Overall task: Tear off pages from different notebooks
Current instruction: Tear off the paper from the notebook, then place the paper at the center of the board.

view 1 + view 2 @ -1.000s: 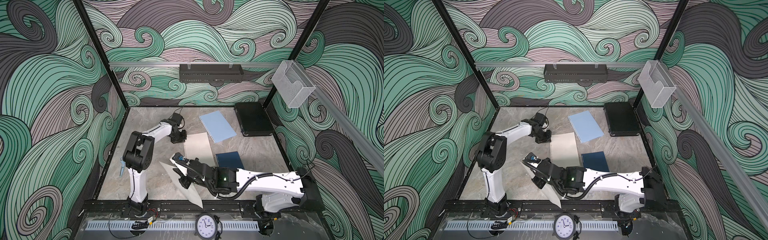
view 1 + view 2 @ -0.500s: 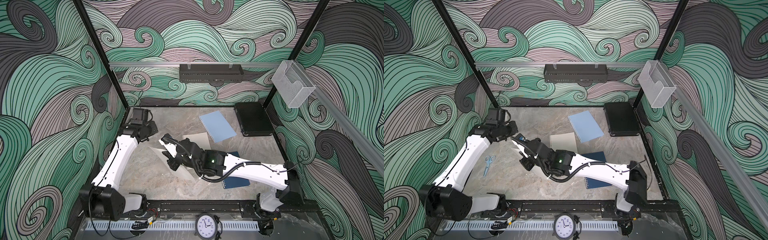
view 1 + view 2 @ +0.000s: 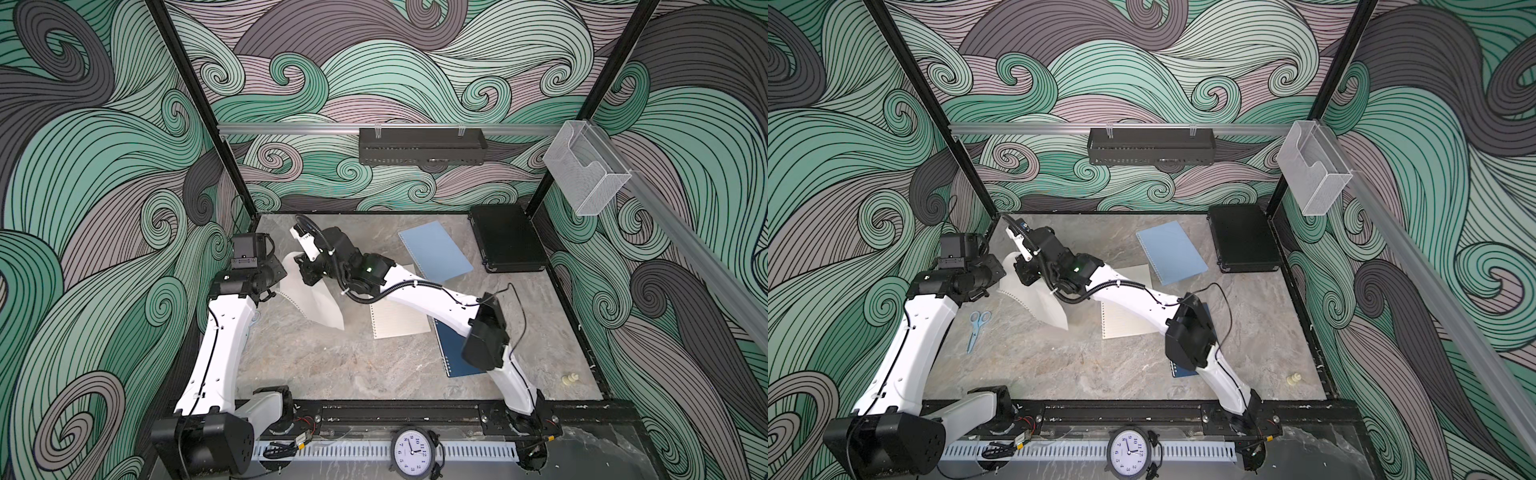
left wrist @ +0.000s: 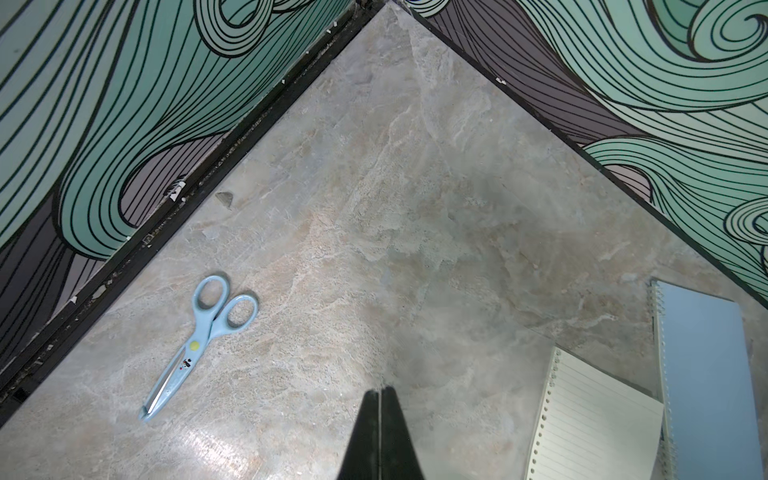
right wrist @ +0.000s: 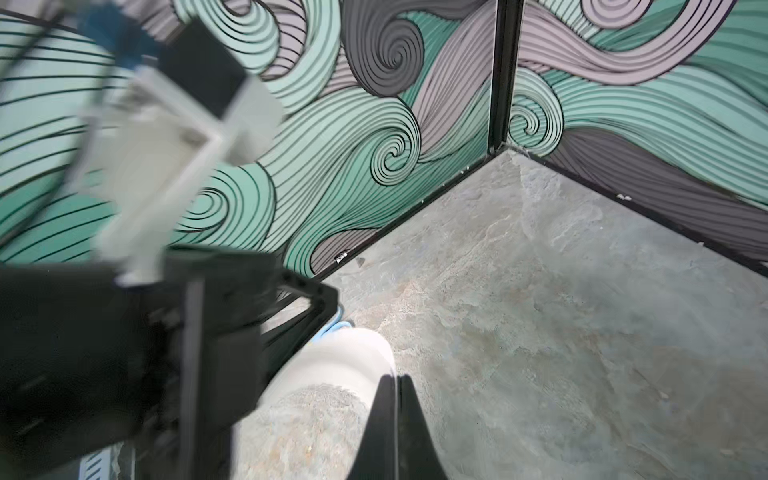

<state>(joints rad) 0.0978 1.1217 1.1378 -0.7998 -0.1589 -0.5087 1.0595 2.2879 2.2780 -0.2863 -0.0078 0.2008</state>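
Note:
My right gripper [image 3: 305, 277] [image 3: 1022, 275] [image 5: 397, 379] hangs above the far left of the table, shut on a loose white page [image 3: 316, 301] [image 3: 1040, 305] [image 5: 336, 359] that curls down from it. Close beside the page on the left is my left gripper [image 3: 276, 276] [image 4: 380, 391], shut on nothing and raised over the table. The cream lined notebook [image 3: 399, 322] [image 4: 594, 428] lies in the middle. Behind it lies the light blue notebook [image 3: 435, 257] [image 4: 706, 374]. The navy notebook [image 3: 455, 355] lies mostly under my right arm.
Light blue scissors [image 3: 978, 328] [image 4: 199, 332] lie by the left wall. A flat black case [image 3: 507, 245] sits at the far right corner. A small cream piece [image 3: 569, 378] lies front right. My right arm stretches across the table's middle.
My right gripper has carried the page from the front middle up towards the far left corner. My left arm has drawn away from the cream notebook to the left wall.

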